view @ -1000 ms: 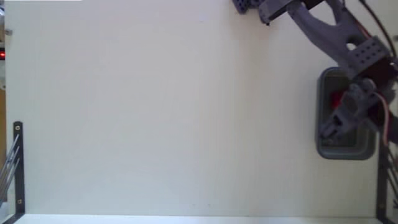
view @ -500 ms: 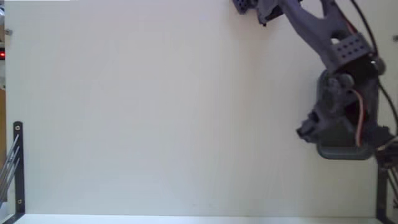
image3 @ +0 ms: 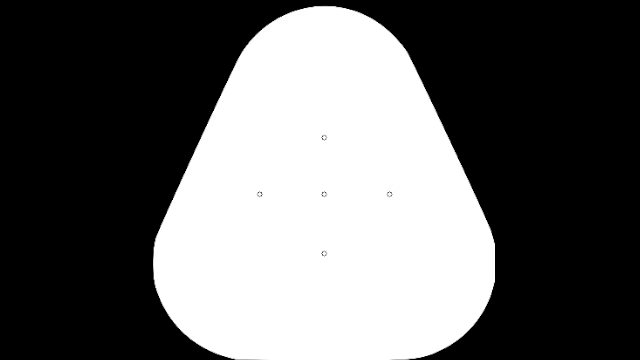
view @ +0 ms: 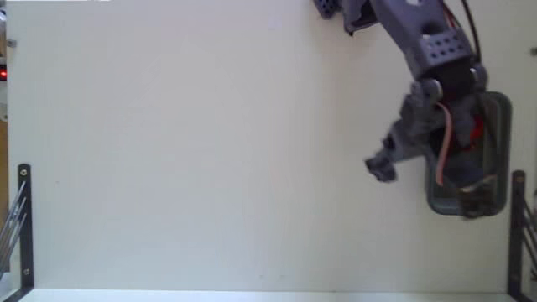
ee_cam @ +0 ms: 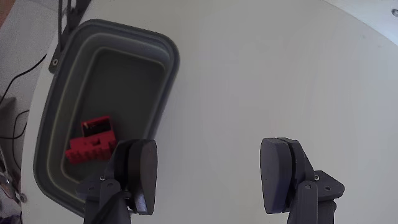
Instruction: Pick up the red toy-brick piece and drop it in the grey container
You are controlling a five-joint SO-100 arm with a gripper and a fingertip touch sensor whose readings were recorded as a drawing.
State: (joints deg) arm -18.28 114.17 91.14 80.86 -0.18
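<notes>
- White tabletop [ee_cam: 261,68] carries the grey container [ee_cam: 158,46].
- Red toy-brick piece [ee_cam: 92,142] lies inside it; the drop looks done.
- Gripper [ee_cam: 208,165] gapes wide, empty, still partly over the container.

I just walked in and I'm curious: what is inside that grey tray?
A small red plastic toy brick lies on the dark floor of the rounded grey plastic tray. The open claw covers the tray's near corner, so that part stays unseen.
</notes>
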